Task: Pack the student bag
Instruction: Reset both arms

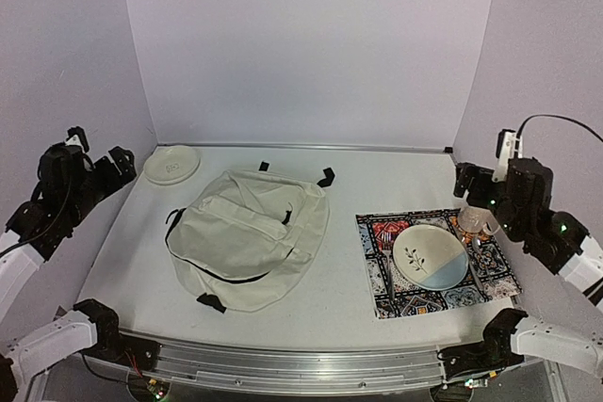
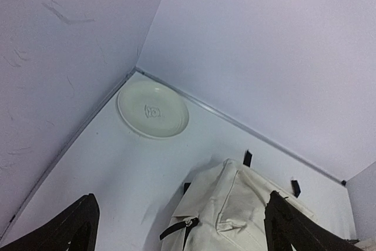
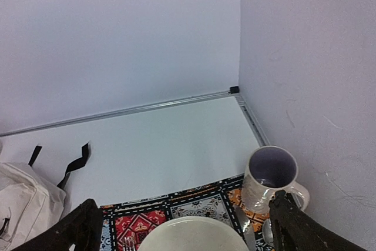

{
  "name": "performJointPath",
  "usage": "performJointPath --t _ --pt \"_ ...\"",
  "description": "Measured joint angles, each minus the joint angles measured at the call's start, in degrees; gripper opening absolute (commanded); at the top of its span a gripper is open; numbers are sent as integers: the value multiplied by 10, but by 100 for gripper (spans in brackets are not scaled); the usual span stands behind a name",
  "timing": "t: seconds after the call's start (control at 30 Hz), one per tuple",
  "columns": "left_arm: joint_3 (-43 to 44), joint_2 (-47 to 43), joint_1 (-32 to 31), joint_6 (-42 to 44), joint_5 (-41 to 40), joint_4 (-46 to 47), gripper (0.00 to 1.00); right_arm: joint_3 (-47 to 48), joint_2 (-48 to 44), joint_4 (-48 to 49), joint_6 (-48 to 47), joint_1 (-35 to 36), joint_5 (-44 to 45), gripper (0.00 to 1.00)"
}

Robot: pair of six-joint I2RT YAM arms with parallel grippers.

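The student bag (image 1: 250, 237), a large cream backpack with black strap ends, lies flat in the middle of the table, its zipper shut as far as I can see. Its top corner and a zipper pull show in the left wrist view (image 2: 247, 216), and one edge shows in the right wrist view (image 3: 23, 210). My left gripper (image 1: 105, 171) hangs open and empty above the table's left edge, off to the bag's left (image 2: 182, 230). Over the table's right side, my right gripper (image 1: 471, 187) is open too, with nothing between its fingers (image 3: 188, 230).
A pale plate (image 1: 171, 165) sits at the back left corner (image 2: 153, 110). On the right lies a patterned mat (image 1: 377, 233) bearing a plate (image 1: 431, 256), cutlery and a ceramic mug (image 3: 270, 177). Walls close in on three sides.
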Motion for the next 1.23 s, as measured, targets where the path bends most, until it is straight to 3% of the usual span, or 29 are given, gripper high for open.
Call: performJointPath --t 0.23,0.53,1.23 --pt "-20 -101 0 9 -41 15 100 -67 -98 23 -22 0 37 98" --pt "-33 -176 0 24 -35 15 100 -108 -191 49 -40 0 35 98" --pt "-44 -257 0 70 4 15 99 -115 -207 57 -53 0 4 98"
